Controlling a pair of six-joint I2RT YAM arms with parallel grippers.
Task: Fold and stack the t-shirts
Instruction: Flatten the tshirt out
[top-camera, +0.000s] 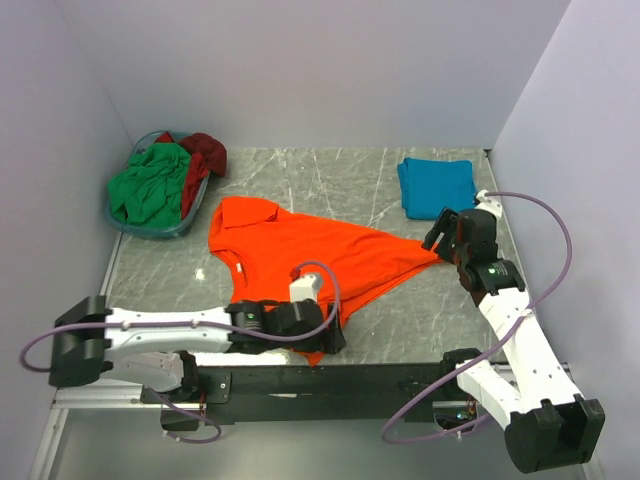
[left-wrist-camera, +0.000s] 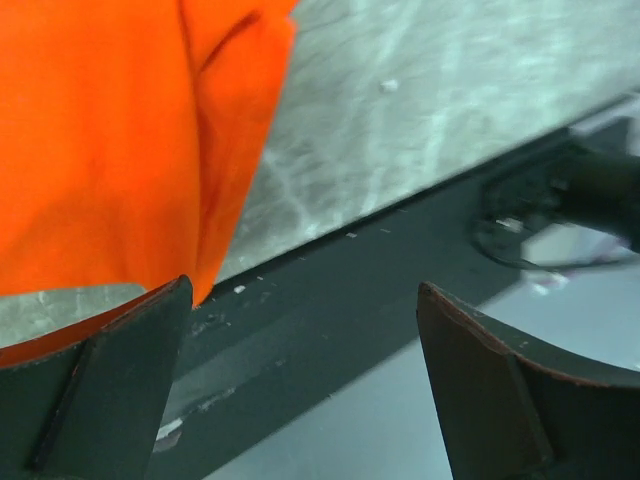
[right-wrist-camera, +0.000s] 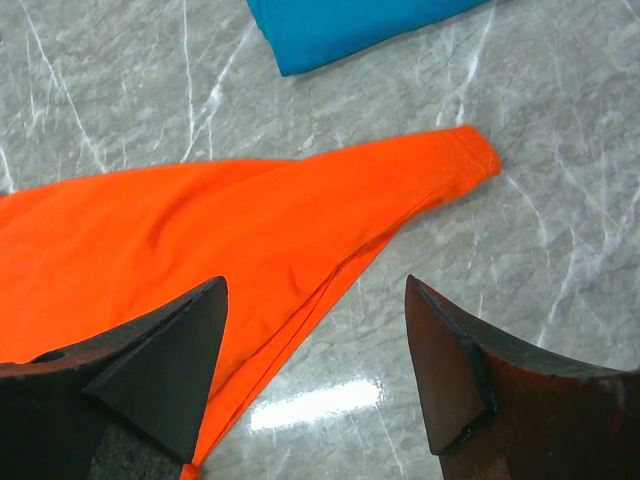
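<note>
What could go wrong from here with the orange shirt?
The left gripper is open at the near edge of the orange shirt, by the black rail: it may miss the cloth or hit the rail. The right gripper hangs open over the sleeve, close to the teal shirt; a pull could rumple it.

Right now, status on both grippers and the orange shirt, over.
Left gripper open at near hem of orange shirt. Right gripper open over its sleeve. Shirt spread, unfolded; teal shirt folded far right. Nothing blocking.

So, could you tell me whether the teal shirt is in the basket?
No, the teal shirt lies folded on the table, well apart from the basket.
</note>
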